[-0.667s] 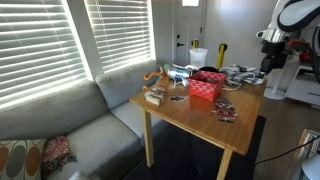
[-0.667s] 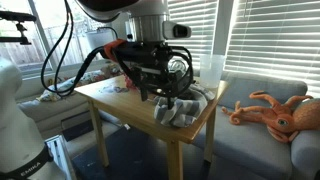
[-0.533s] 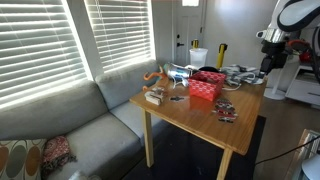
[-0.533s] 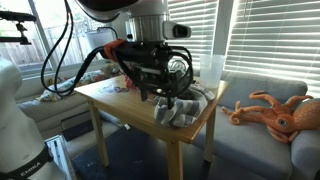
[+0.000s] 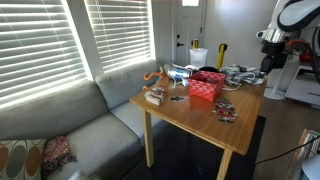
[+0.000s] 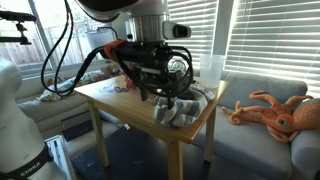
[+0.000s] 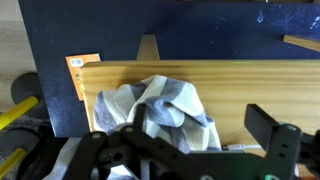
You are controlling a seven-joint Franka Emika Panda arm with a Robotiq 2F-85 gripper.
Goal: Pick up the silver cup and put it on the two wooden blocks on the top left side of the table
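Checking against the frames from half a second back: nothing has moved; arm (image 6: 135, 20), silver cup (image 5: 178, 74) and wooden blocks (image 5: 154, 97) all sit where they were; zero progress in that interval, so I read it as a pause ahead of the approach, pick not started.

Fingers (image 7: 278, 145): spread wide, nothing between them; in the wrist view they come in at 5 and 7 o'clock, camera looking straight down on a crumpled grey-white cloth (image 7: 160, 108) by the counter (image 7: 250, 80) edge; dark blue rug (image 7: 200, 30) beyond at 12 o'clock; cup not in that view.

Cup location, in an exterior view: on its side on the counter at 10 o'clock of the red basket (image 5: 205, 87), near it, untouched; it's tiny in frame, so that's my best read. Blocks lie at 8 o'clock of the cup, near the counter edge by the sofa (image 5: 90, 120); nothing on top that I can see, so the target looks free.

Pose: in an exterior view the arm drops in from 12 o'clock, wrist bent so my fingers hang over the cloth (image 6: 180, 112) corner of the counter; can't tell whether they touch it; well apart from both cup and blocks, basket roughly between.

Judgement: next move is a traverse across the counter toward the cup, clearing the basket, then a descent around it with fingers this wide.
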